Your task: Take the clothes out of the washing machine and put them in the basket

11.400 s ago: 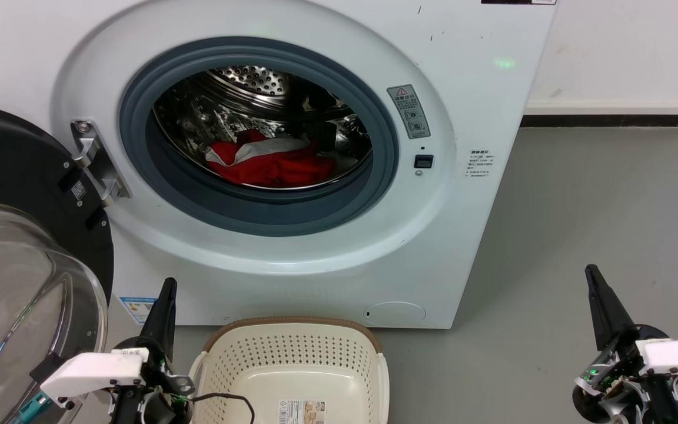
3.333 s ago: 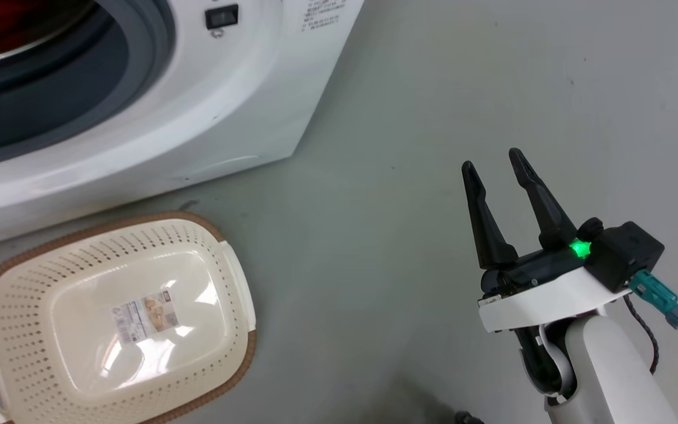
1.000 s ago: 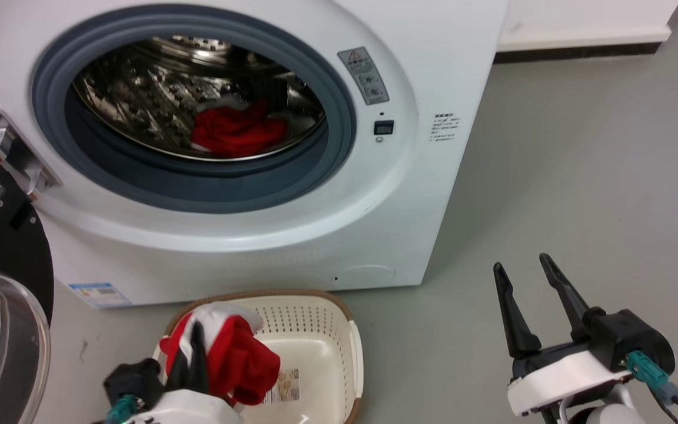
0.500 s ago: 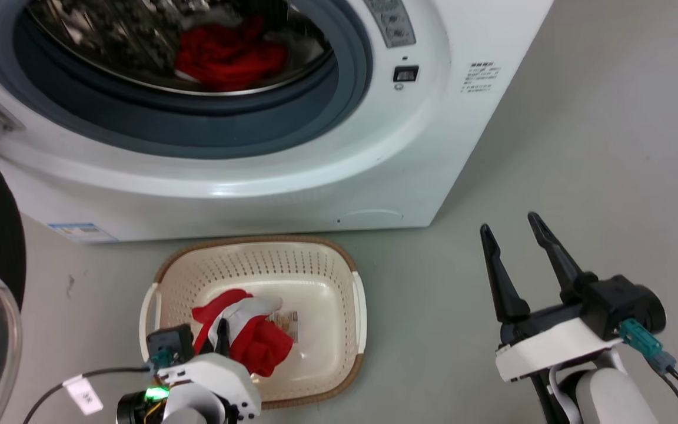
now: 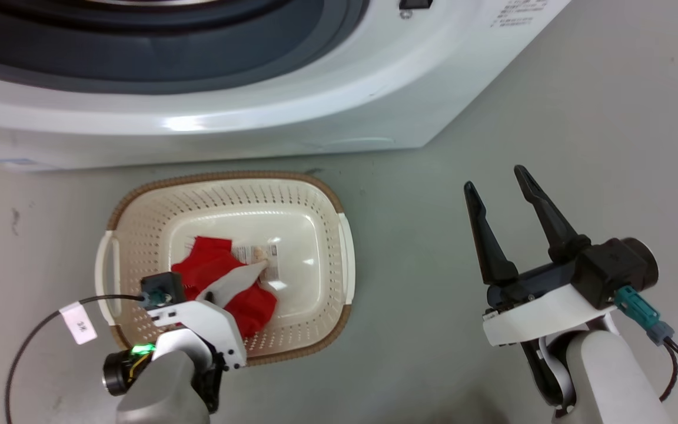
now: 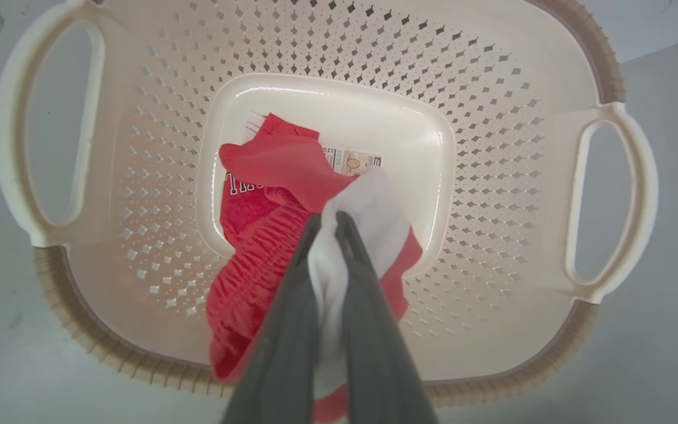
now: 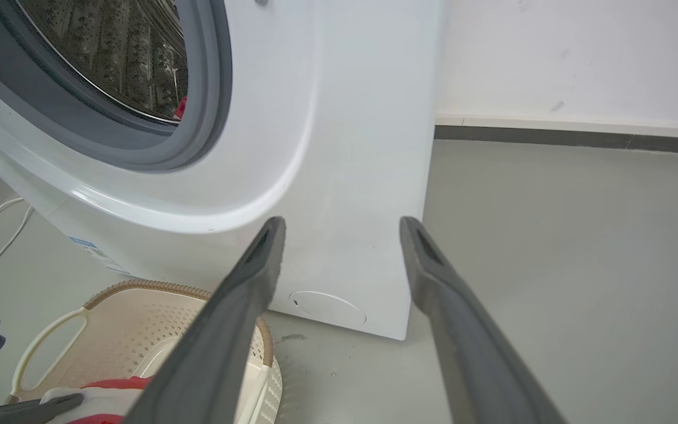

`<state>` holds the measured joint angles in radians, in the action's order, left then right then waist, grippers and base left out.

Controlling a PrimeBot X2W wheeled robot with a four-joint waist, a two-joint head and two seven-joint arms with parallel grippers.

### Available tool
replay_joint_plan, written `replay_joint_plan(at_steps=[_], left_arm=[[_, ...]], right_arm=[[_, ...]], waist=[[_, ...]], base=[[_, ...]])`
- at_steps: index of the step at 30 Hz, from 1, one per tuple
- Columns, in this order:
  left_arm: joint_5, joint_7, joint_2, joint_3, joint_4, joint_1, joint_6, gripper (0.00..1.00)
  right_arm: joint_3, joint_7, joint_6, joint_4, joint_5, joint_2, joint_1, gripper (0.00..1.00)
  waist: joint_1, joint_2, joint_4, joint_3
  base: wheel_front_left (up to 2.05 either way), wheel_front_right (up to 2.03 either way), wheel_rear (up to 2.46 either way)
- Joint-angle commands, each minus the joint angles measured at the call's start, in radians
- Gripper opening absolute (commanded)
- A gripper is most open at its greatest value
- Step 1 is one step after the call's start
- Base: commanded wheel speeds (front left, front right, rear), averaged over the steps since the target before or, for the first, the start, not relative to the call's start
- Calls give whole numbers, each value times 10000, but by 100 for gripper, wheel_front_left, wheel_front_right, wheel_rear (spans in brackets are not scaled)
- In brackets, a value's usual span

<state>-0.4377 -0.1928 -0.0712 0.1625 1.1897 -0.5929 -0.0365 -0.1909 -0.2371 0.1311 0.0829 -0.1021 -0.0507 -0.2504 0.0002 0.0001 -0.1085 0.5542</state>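
Since half a second ago the left gripper [image 6: 327, 217] has come lower into the basket [image 6: 492, 118], and the red garment [image 6: 262, 235] it carries has gone from hanging bunched above the floor of the basket to lying partly spread on it. The head camera has also tipped further down, so the washing machine [image 5: 315, 106] now sits along the top of the head view.

In the left wrist view the two dark fingers [image 6: 292, 306] are pressed almost together, pinching the garment's white trim band [image 6: 374, 218]. White cloth shows in the narrow slot between them and bulges out just past their tips. The red part falls away to the left of the fingers in that view, one fold draped toward the near wall of the basket and another lying flat on the floor. That flat fold covers one end of the paper label [image 6: 354, 160], and white lettering shows on the red cloth beside it. The garment touches the basket floor while its white band is raised in the fingers.

The basket stands on the grey floor [image 5: 551, 118] just in front of the machine, below the grey porthole rim [image 5: 198, 35].

The right gripper [image 5: 495, 176] hangs over bare floor, well apart from the basket on its left, its fingers spread wide with nothing between them. Its wrist view looks past them at the machine's corner. There a sliver of red fabric [image 7: 181, 108] shows at the edge of the steel drum [image 7: 133, 59].
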Motion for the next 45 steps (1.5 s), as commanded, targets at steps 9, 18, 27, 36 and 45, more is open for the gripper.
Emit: replay_joint_plan(at_steps=[9, 18, 27, 36, 45], left_arm=[[-403, 695, -352, -219, 839, -467, -74, 0], [-587, 874, -227, -157, 969, 278, 68, 100], [-542, -589, -40, -19, 781, 1133, 450, 100], [60, -722, -46, -342, -1972, 2258, 299, 100], [1441, -723, -4, -961, -5558, 2726, 239, 100]], right_arm=[[-230, -191, -7, 199, -144, 10, -598, 100], [-166, -272, -7, 631, -188, 8, -439, 100], [74, -277, -7, 750, -31, 8, 266, 100], [541, -97, -7, 510, 140, 10, 1051, 100], [788, 143, -7, -4, 256, 8, 1334, 100]], waist=[[-2, -1, -416, 1058], [-2, -1, -268, -194], [-2, -1, -65, -2164], [-2, -1, 235, -3150], [-2, -1, 316, -3316]], base=[[0, 0, 0], [0, 0, 0], [0, 0, 0], [0, 0, 0], [0, 0, 0]])
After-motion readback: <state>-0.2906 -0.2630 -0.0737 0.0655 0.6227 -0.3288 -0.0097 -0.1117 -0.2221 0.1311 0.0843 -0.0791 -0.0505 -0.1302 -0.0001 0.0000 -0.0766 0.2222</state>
